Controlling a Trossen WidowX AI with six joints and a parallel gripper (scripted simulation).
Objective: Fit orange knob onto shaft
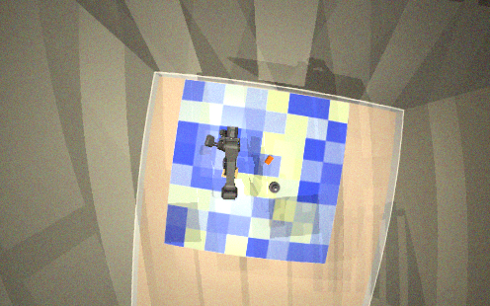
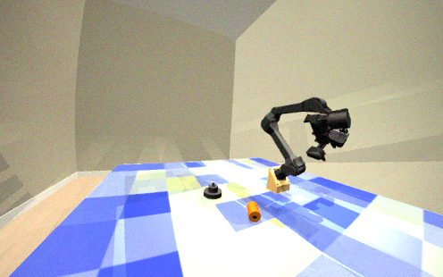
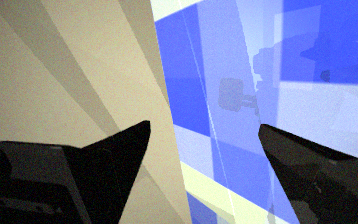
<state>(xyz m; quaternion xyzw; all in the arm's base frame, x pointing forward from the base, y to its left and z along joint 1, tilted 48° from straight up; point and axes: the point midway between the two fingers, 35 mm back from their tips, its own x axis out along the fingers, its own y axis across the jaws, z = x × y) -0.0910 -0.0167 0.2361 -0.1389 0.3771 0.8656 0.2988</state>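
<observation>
- One orange knob (image 1: 269, 160) (image 2: 253, 212) lies on its side on the checkered counter (image 1: 257, 249) (image 2: 138, 241), near the round pedestal (image 1: 274, 187) (image 2: 213, 194), its hole facing the exterior view.
- The fingers stand wide apart, holding nothing, well away from it.
- Step in hand, I judge: reaching for the knob.
- Next move: grip it, turn it hole-down, then match the flats.
- No brand, label or writing is readable.
</observation>
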